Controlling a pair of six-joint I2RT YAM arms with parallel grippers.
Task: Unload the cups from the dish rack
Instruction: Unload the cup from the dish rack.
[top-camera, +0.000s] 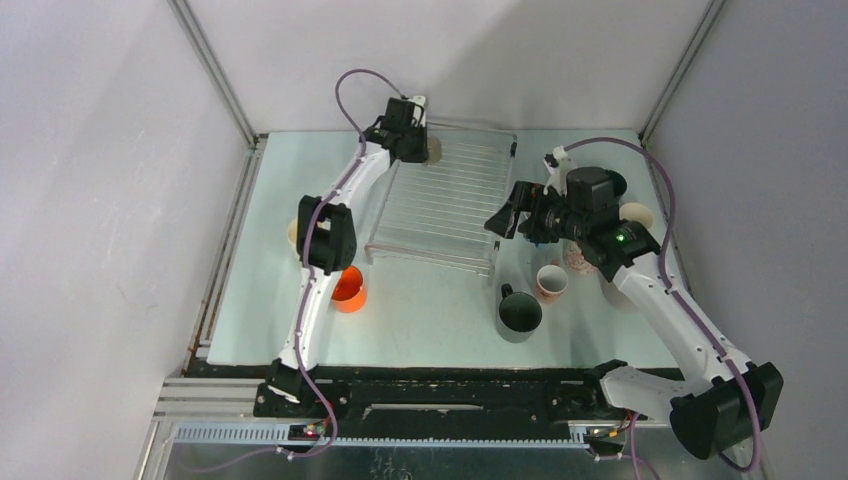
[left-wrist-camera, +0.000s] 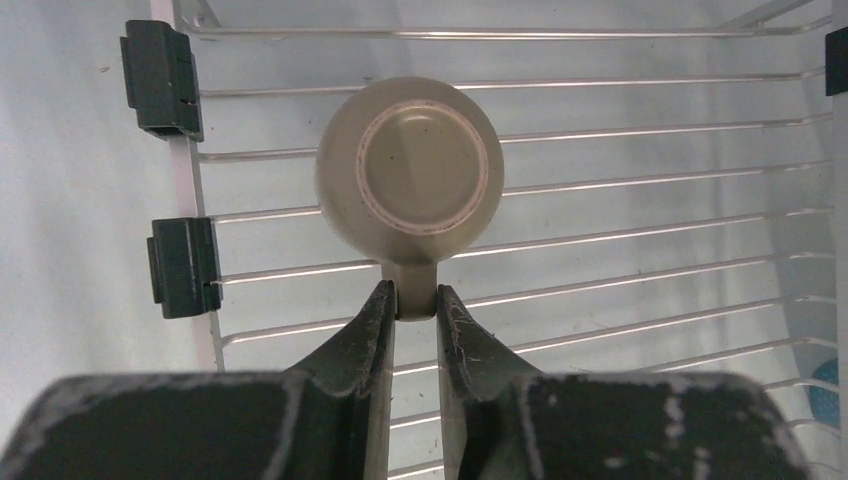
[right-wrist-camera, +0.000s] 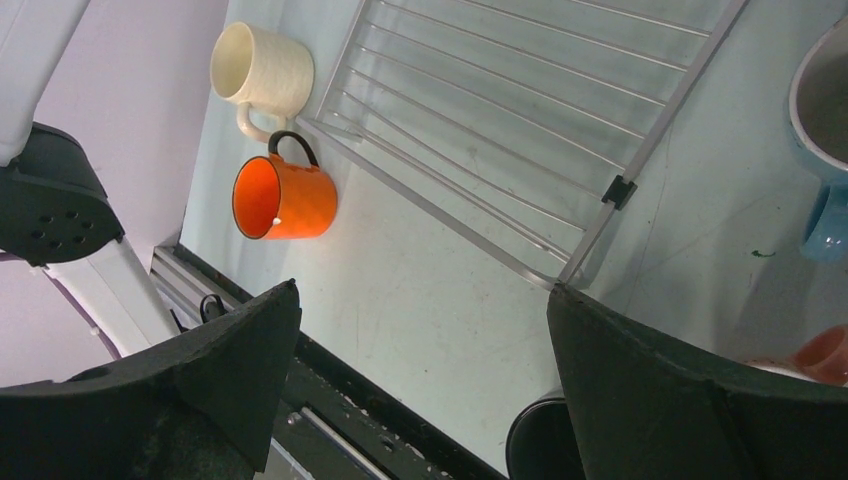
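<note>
The dish rack (top-camera: 440, 200) of thin silvery wires lies mid-table. One pale greenish-beige cup (left-wrist-camera: 410, 170) stands upside down on its far left corner; it also shows in the top view (top-camera: 436, 152). My left gripper (left-wrist-camera: 415, 300) is shut on this cup's handle, one finger on each side; in the top view it (top-camera: 424, 140) is over that corner. My right gripper (top-camera: 508, 208) is open and empty, above the table just right of the rack's near right corner. In the right wrist view its jaws (right-wrist-camera: 422, 288) stand wide apart over bare table.
On the table stand an orange cup (top-camera: 349, 288), a cream cup (right-wrist-camera: 262, 68), a dark cup (top-camera: 519, 312), a small speckled pink cup (top-camera: 551, 282) and a blue cup (right-wrist-camera: 825, 150). More cups sit round the right arm, one of them pale (top-camera: 636, 215). Walls close the sides.
</note>
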